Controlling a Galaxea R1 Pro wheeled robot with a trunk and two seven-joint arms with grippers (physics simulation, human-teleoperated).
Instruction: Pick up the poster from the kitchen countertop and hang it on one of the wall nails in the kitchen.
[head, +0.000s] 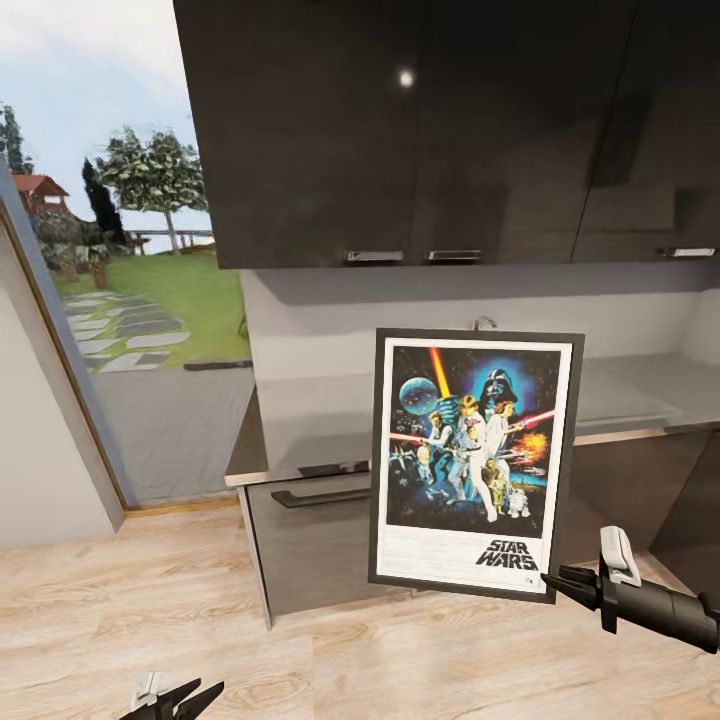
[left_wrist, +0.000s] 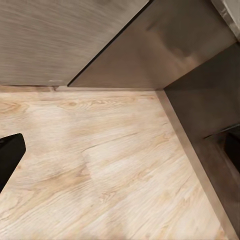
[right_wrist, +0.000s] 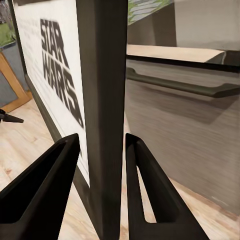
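**Poster held, clear of counter**

Right gripper (head: 556, 580) pinches poster (head: 474, 455) at its lower right corner, frame edge between the jaws; poster upright, long axis vertical, in front of countertop (head: 300, 425); left gripper (head: 180, 697) low, jaws apart, well away.

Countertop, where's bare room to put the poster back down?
Countertop is bare left of the poster, out to its window-side end, and right of it under the cabinets. Middle is hidden behind the poster, held by the right gripper.
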